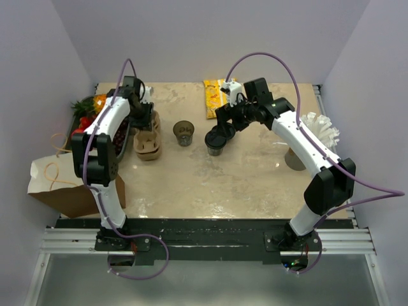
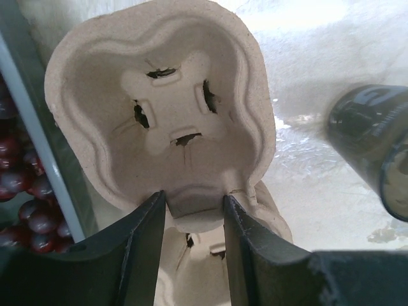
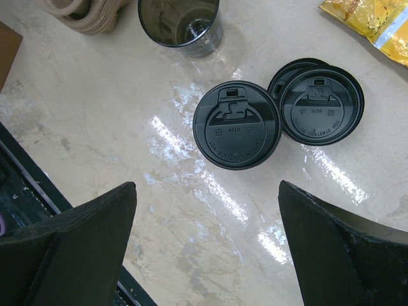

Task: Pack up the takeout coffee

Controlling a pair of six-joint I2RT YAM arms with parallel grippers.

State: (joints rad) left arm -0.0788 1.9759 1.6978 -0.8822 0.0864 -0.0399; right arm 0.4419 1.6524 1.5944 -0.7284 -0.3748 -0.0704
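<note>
Packing seems barely begun | left gripper (image 2: 194, 197) clamps cup carrier (image 2: 166, 108), slots empty | right gripper (image 3: 205, 185) spread wide, holding nothing | lidded cup (image 3: 236, 124), unlidded cup (image 3: 180, 22) stand near the cup carrier, unloaded

The pale marbled table (image 1: 255, 178) carries a pulp cup carrier (image 1: 148, 143) at its left; near that stands an open dark cup (image 1: 183, 132); next, a lidded cup (image 1: 215, 143) just beside a loose black lid (image 1: 227, 131); a yellow packet (image 1: 212, 99) lies at the far edge.

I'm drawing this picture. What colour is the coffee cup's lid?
Black. The lid shows best in the right wrist view.
</note>
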